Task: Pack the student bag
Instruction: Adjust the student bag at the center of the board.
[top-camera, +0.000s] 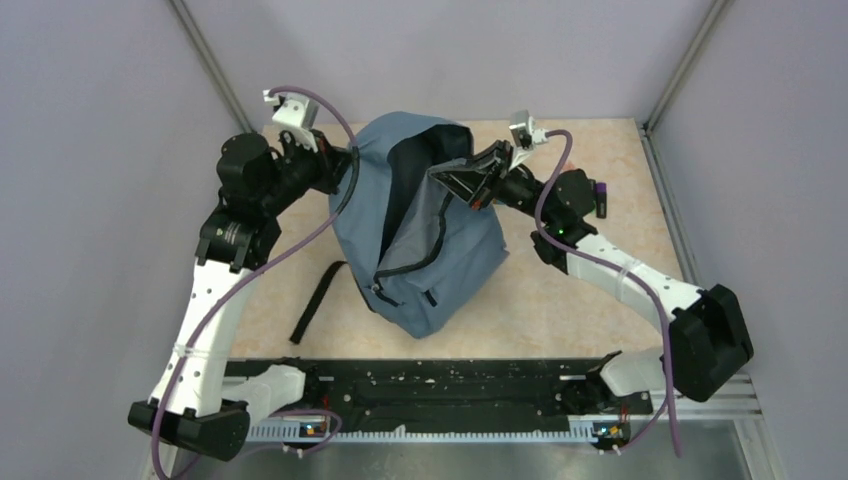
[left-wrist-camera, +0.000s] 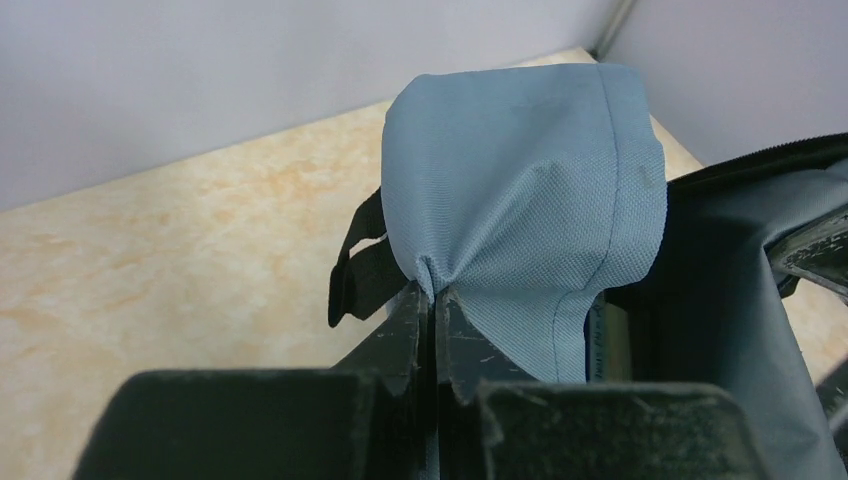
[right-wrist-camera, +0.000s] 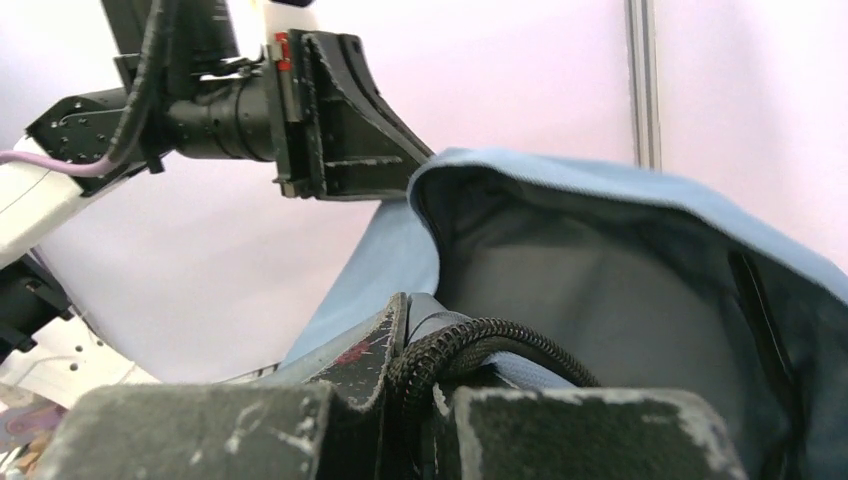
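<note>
**Both arms gripping student bag (top-camera: 425, 250)**

Bag stands mid-table (top-camera: 540, 310), mouth gaping. Left gripper (left-wrist-camera: 432, 305) clamped on a pinch of blue rim fabric; right gripper (right-wrist-camera: 408, 345) clamped on the black zipper edge (right-wrist-camera: 500, 342), apparently the opposite rim.

top: high overhead, looking down | wrists: close, opposite sides | shared: student bag (top-camera: 440, 265)

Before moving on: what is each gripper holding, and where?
The left gripper pinches the student bag's top fabric; the right gripper clamps its zipper edge.
</note>
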